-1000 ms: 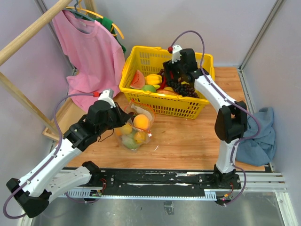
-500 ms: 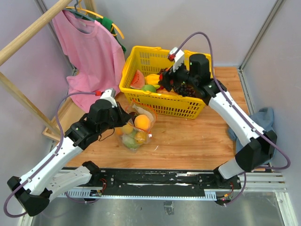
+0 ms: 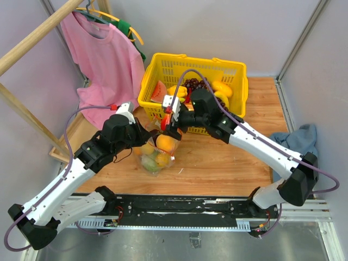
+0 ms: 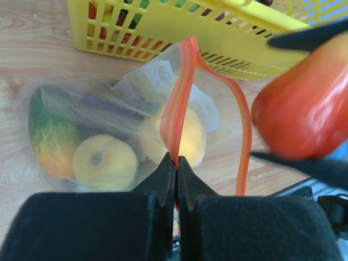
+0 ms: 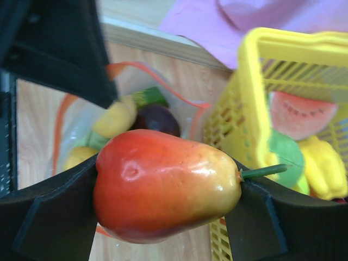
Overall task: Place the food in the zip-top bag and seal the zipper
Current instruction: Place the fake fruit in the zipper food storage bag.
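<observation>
The clear zip-top bag [image 3: 154, 157] lies on the wooden table with several toy fruits inside, among them an orange [image 3: 165, 143] and a yellow piece [image 4: 104, 161]. My left gripper [image 3: 142, 135] is shut on the bag's red zipper strip [image 4: 182, 98] and holds the mouth open and raised; the pinch shows in the left wrist view [image 4: 176, 160]. My right gripper [image 3: 168, 122] is shut on a glossy red-and-yellow pear-shaped fruit [image 5: 163, 185] with a green stem. It holds the fruit just above the bag's open mouth, and the fruit also shows in the left wrist view [image 4: 304, 109].
A yellow basket [image 3: 142, 99] stands right behind the bag, holding a watermelon slice [image 3: 159, 91], grapes [image 3: 194, 84] and yellow pieces. A pink shirt [image 3: 106, 60] hangs at the back left by a wooden rail [image 3: 32, 38]. A blue cloth [image 3: 302, 157] lies at the right edge.
My right arm has left the basket and swung left and nearer, carrying the red fruit to just above the bag's mouth. My left gripper has kept its hold on the zipper.
</observation>
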Motion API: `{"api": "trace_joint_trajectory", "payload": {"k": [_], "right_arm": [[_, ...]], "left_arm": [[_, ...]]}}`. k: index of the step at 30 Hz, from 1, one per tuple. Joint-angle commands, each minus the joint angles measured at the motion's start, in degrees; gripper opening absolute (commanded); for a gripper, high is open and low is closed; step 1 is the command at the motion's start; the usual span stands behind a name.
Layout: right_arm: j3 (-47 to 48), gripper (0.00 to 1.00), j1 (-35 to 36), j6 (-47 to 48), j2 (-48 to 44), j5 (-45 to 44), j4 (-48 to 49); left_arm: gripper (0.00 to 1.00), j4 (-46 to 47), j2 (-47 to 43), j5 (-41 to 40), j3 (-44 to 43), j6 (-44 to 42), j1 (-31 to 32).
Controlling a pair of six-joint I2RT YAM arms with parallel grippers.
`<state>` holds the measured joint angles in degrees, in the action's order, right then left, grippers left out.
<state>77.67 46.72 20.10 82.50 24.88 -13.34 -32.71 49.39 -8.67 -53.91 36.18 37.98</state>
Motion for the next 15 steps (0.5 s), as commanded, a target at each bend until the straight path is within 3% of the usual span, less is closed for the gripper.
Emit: {"api": "trace_joint_trajectory", "payload": {"k": [1, 8, 15], "right_arm": [[-1.92, 0.60, 3.16, 5.39, -0.80, 4.79, -0.68], [-2.75, 0.62, 5.35, 7.23, 1.84, 3.08, -0.42], [-0.70, 0.71, 5.75, 7.91, 5.63, 3.59, -1.41]], "left_arm": [[0.00, 1.67, -0.87, 0.82, -1.72, -0.68, -0.36], [0.00, 2.30, -0.99, 2.61, -1.07, -0.74, -0.36], [0.00, 2.39, -0.56, 3.73, -0.86, -1.10, -0.36]]}}
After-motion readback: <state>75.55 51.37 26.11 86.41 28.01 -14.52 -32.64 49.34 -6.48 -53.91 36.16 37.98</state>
